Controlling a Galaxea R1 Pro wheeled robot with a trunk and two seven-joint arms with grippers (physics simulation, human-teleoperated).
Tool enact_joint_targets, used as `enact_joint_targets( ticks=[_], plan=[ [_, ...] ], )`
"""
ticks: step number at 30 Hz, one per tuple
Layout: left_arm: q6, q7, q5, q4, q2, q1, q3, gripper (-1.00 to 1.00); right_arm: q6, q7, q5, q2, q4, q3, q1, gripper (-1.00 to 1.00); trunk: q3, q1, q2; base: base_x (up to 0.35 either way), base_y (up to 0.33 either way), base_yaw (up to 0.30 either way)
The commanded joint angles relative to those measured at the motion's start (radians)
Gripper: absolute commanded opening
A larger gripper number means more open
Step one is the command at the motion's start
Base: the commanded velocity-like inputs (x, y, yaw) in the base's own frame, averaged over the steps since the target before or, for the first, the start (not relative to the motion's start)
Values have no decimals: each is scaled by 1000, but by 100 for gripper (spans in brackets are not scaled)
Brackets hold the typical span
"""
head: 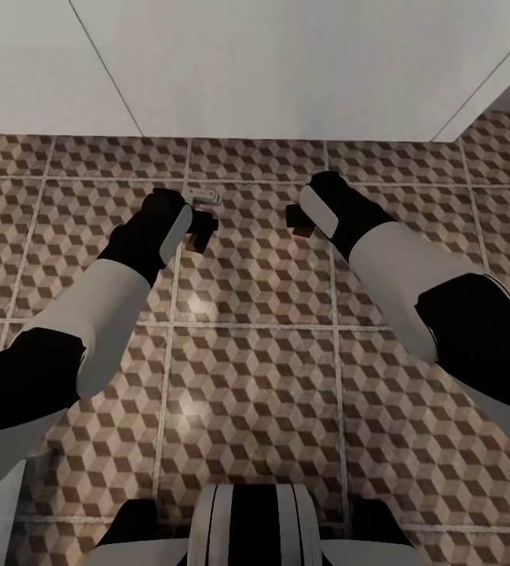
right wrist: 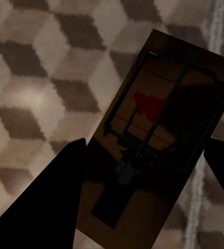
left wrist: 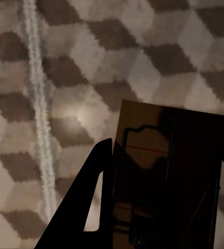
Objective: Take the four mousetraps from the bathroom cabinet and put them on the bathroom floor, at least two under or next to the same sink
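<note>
Cube-patterned bathroom floor [head: 255,369], brown, beige and cream with pale grout lines, occupies most of the head view; a white cabinet front runs along its far edge. Both arms reach forward and down over the tiles.

Left gripper [head: 199,229]: closed on a mousetrap [left wrist: 169,176], a tan board with dark wire parts, seen between the fingers [left wrist: 94,207] in the left wrist view and held above the floor. In the head view only a small brown edge protrudes at the fingertips.

Right gripper [head: 300,222]: closed on a second mousetrap [right wrist: 158,140], its red spot and spring visible, board tilted against the tile pattern below.

A small white object [head: 202,194] lies on the floor just beyond the left gripper; its identity cannot be determined.

Robot base [head: 255,527] shows at the near edge.
</note>
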Motion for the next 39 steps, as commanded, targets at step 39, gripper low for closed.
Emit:
enact_joint_targets(
  ticks=[39],
  plan=[
    [-9, 10, 7, 5, 1, 0, -4, -100, 2, -9, -11, 0, 1, 5, -1, -100, -1, 0, 0, 60, 8, 0]
  ],
)
